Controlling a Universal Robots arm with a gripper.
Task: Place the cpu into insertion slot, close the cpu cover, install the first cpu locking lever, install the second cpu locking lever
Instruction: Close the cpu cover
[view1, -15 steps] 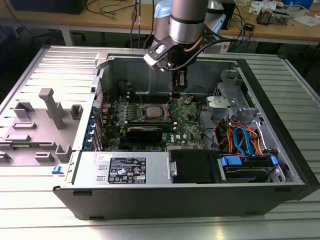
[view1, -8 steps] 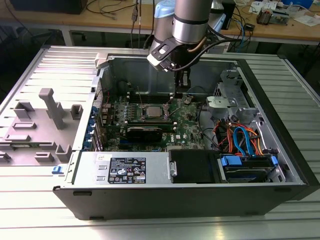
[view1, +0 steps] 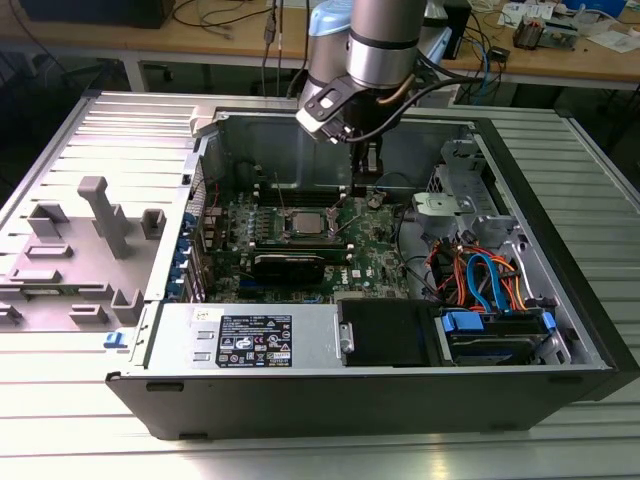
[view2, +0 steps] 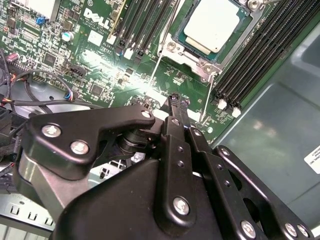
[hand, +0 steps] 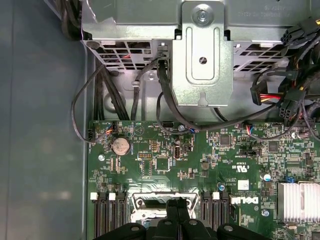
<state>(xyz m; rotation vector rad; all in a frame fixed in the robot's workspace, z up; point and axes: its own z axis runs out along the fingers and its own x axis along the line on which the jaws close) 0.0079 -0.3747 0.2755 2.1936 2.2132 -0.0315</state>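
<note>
"Cpu (view2: 215, 22) first. Found where?"

"Found seated silver face up in the insertion slot (view1: 300, 237), near the middle of the green board (view1: 385, 245). Framed by the cpu cover (view2: 210, 61), lying flat around it in the second wrist view."

"And from the exterior view's left?"

"Started with a grey plastic fixture (view1: 105, 225) on the ribbed metal counter (view1: 60, 420), beside the open-topped computer case (view1: 330, 395). Came next to the slot, with two thin wire levers (view2: 156, 72) standing up off the board, one at either side, not hooked down."

"Gripper (view1: 362, 188)?"

"Hung just to the right of the slot in that view, low over the board and near one lever. Could not tell whether touching it."

"Jaws?"

"Drawn tight together, tip against tip, in both wrist views."

"Further right?"

"Ended with a silver drive cage (view1: 450, 205), then orange and blue cables (view1: 480, 280) bundled near the case's right-hand wall in the exterior view, and a black housing (view1: 385, 332) in front of them."
</note>
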